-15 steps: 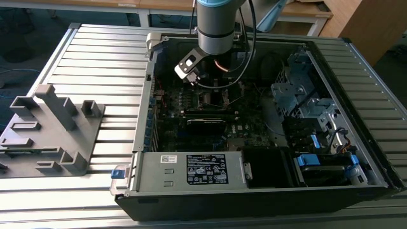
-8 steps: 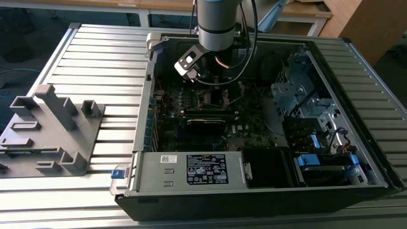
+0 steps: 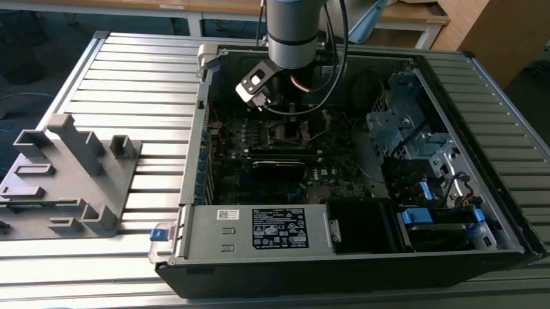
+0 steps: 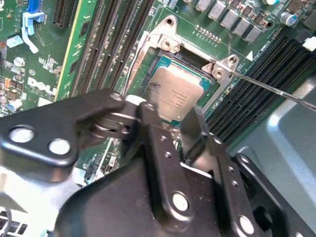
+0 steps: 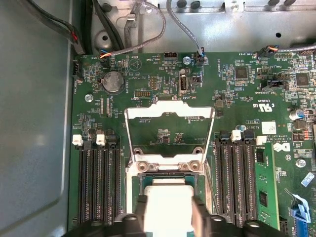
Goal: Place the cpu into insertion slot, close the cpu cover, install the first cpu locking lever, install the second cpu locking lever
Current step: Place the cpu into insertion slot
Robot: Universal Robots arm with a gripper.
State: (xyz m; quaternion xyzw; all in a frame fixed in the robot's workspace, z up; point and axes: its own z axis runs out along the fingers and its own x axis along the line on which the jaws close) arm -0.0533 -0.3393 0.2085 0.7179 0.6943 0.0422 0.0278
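Black jointed metal makes up the two-fingered end effector point(image 4: 172, 121), which lies closest in both wrist views. Its fingers point(image 4: 148, 116) are partly open and still closing above the cpu point(image 4: 175, 91), a small flat square chip with a dull silver-grey metal top.

The cpu lies within the thin metal rim of the insertion slot point(image 4: 163, 61), a small square dark socket. Whether the chip is fully seated cannot be told.

Just beyond the socket in the first wrist view, the cpu cover point(image 5: 170, 114), a square silver metal frame with a large window, is swung open on its hinge, and green board shows through the window. A thin silver metal rod point(image 4: 276, 90) runs out from one corner of the socket across the neighbouring slots.

Long narrow black memory slots point(image 5: 98, 182) flank the socket on both sides on the green motherboard point(image 5: 237, 98). Farther along the board sits a round silver coin cell point(image 5: 113, 81).

In the exterior view, the grey robot arm point(image 3: 292, 29) reaches down into the open black computer case point(image 3: 257, 277). The case lies on a ribbed grey metal table point(image 3: 138, 71). A grey plastic fixture point(image 3: 69, 174) stands on the table well apart, at the exterior view's left.
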